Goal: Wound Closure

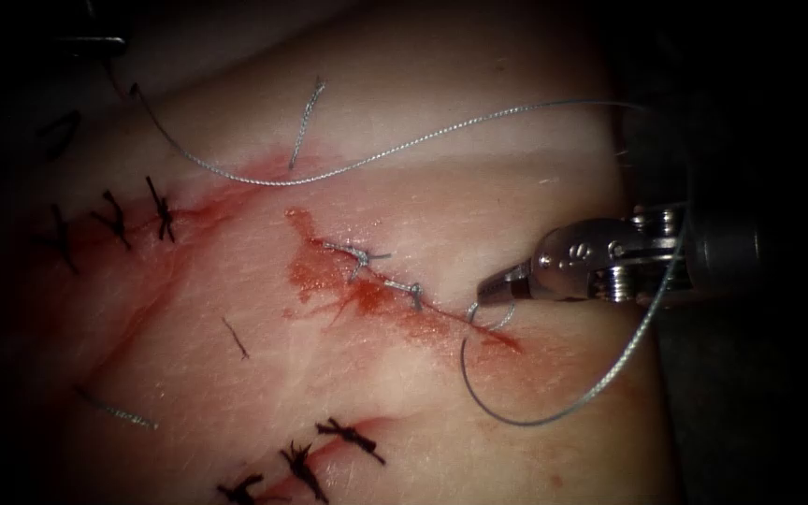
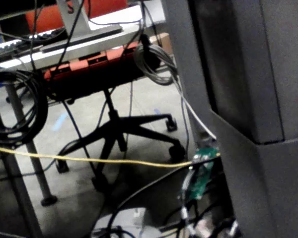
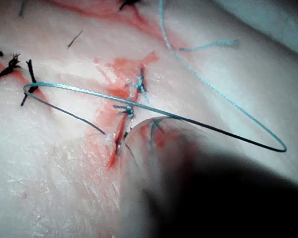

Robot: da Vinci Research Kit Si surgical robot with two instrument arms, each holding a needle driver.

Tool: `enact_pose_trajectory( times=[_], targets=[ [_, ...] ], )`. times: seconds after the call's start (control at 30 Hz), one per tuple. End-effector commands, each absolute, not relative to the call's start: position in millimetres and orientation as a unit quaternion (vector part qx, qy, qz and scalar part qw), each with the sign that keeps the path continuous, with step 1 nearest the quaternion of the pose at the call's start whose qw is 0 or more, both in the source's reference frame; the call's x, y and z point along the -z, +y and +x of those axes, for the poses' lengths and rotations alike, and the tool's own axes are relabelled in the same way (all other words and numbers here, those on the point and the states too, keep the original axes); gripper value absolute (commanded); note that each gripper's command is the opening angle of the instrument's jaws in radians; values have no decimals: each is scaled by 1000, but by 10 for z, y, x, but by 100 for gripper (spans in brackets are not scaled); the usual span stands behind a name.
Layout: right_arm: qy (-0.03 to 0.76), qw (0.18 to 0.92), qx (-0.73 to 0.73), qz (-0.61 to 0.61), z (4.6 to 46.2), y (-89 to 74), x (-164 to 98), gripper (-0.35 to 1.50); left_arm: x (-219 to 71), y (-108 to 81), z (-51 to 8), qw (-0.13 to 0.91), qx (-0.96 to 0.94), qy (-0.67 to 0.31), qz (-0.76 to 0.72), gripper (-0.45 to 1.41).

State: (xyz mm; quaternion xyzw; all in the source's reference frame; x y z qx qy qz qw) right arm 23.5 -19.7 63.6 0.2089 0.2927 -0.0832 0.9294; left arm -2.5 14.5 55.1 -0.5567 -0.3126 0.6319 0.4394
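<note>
While the right arm's tool [image 1: 496, 288] reaches in over the tissue [image 1: 264, 365], its tip rests at the right-hand end of the cut [image 1: 395, 292]. Its jaws look closed to a narrow point on a small loop of thread [image 1: 441, 134] just where that thread meets the cut; what exactly lies between them cannot be told for sure.

Needle: cannot be picked out, so whether it sits in the tissue cannot be told.

Thread: one grey strand curls in a wide loop below the end of the cut and rises past the tool; a second long run sweeps across the tissue well above the cut.

Cut: two grey knotted stitches [image 1: 364, 256] sit along it, left of the tool tip, with red fluid [image 1: 329, 281] spread around them.

Other items on the tissue: dark stitches [image 1: 133, 217] far left of the cut, more dark stitches [image 1: 324, 454] below it, and a loose cut end of thread [image 1: 306, 122] above it.

Right wrist view: thread [image 3: 228, 134] loops beside the stitched cut [image 3: 126, 116].
</note>
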Motion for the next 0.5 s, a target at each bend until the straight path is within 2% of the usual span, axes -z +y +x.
enact_pose_trajectory(
  times=[0.03,0.2,0.23,0.33,0.43,0.5],
  targets=[
    [290,930,85,209,243,-200,-638,-35,-557,144,-30,439,-632,-313,-557,-45],
    [292,929,92,208,244,-199,-635,-32,-556,144,-30,439,-632,-314,-557,-45],
    [293,929,95,206,243,-199,-635,-15,-556,144,-30,439,-632,-314,-557,-45],
    [293,928,102,207,242,-200,-635,12,-556,144,-30,439,-632,-314,-557,-45],
    [290,928,113,207,242,-201,-636,4,-556,144,-30,439,-632,-314,-557,-45],
    [282,930,120,205,243,-202,-637,5,-556,144,-30,439,-632,-314,-557,-45]
  ],
)
